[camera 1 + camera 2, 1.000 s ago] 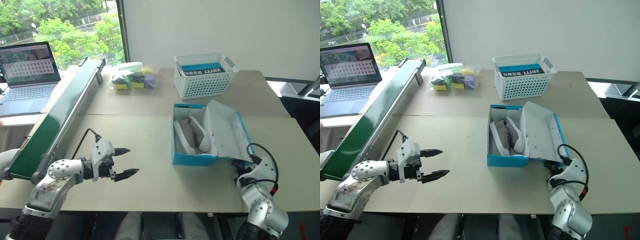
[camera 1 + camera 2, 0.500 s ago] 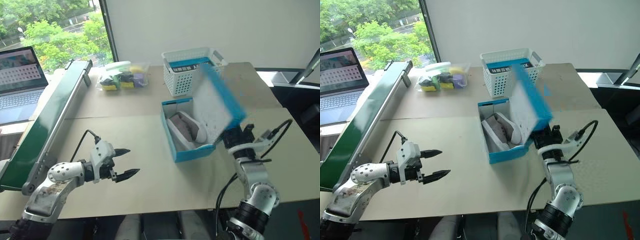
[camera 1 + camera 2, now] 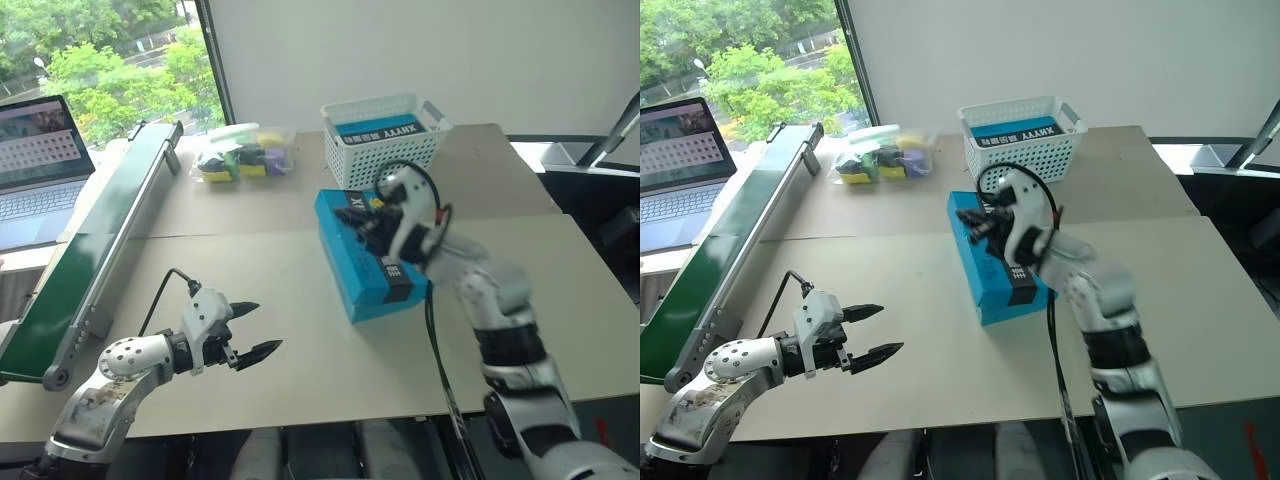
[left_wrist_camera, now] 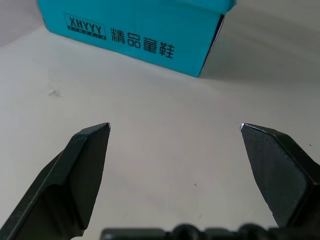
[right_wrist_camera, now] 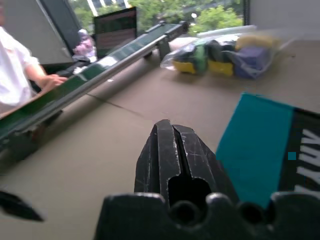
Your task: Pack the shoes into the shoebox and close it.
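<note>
Right gripper [image 3: 985, 224] has its two black fingers pressed tight together, nothing between them, and it sits over the far left part of the shoebox [image 3: 352, 270] lid. The lid is down, so the bright blue box is shut and sits mid-table, angled, just near of the white basket [image 3: 1025, 140]. Can't tell whether the fingertips actually touch the lid or just hang above it.

Left gripper [image 3: 250, 331] is spread wide and holding nothing, hovering over bare table [image 3: 300, 380] at the near left, well apart from the box, tips aimed toward it.

Writing: the left wrist view gives the cleanest read, the box's side [image 4: 135, 30] says "XHYYY" in a small frame, followed by a row of Chinese characters. The head views show a black band with white markings across the lid, too small to read there. The blue item [image 3: 390, 128] in the basket carries white lettering that looks like the same XHYYY.

Room: lots of open tabletop between the left gripper and the box, and more to the right of the box out to the table edge. The green conveyor [image 3: 100, 240] runs along the left edge, with a laptop [image 3: 40, 150] beyond it.

The right wrist view adds a person in a white shirt [image 5: 15, 70] past the conveyor, and a clear bag of coloured blocks [image 5: 225, 52] at the far side.
</note>
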